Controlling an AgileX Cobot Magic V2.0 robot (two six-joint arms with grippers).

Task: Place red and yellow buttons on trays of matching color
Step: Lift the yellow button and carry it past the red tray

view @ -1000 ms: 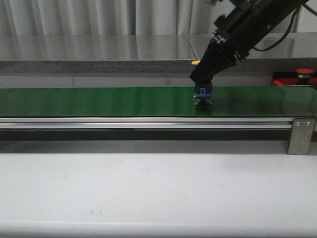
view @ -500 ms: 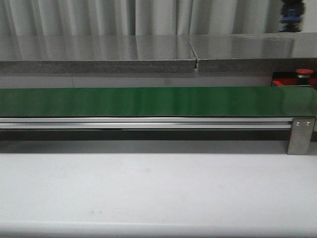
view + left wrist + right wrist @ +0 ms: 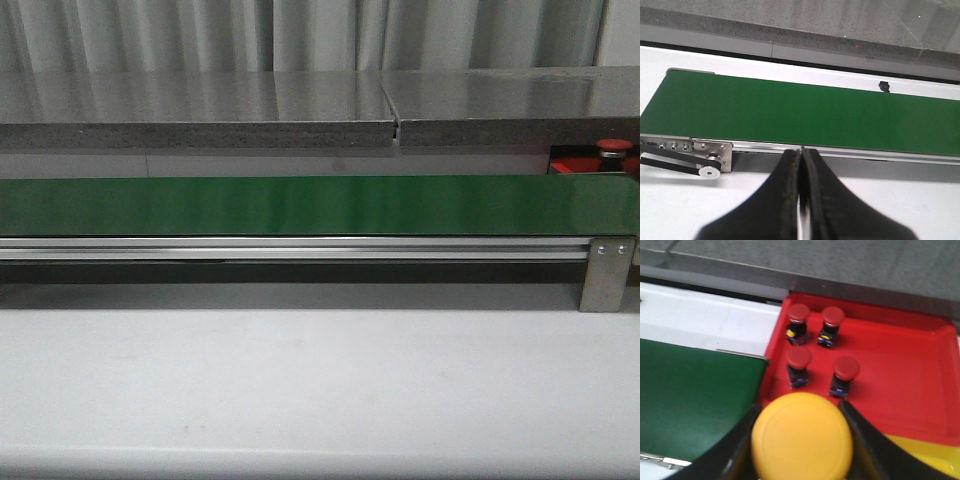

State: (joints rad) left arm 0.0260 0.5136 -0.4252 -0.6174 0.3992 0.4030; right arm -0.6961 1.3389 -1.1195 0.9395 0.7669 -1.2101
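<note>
- The right gripper (image 3: 800,440) grips a yellow button (image 3: 801,436) by its sides, one dark finger (image 3: 737,450) on each side of the cap, which fills the near part of the right wrist view.
- Beyond it lies the red tray (image 3: 910,365), holding four red buttons (image 3: 799,359) upright in two rows, apart from one another.
- A yellow tray (image 3: 927,455) shows at the edge, just beside the red one.
- The green belt (image 3: 690,390) ends right against the red tray's rim.
- The left gripper (image 3: 800,170) hangs over the white desk (image 3: 685,210), its fingers closed together on nothing, just short of the belt's metal rail (image 3: 840,152).
- In the front view the belt is bare, and one red button (image 3: 614,147) peeks up behind its far right end.
</note>
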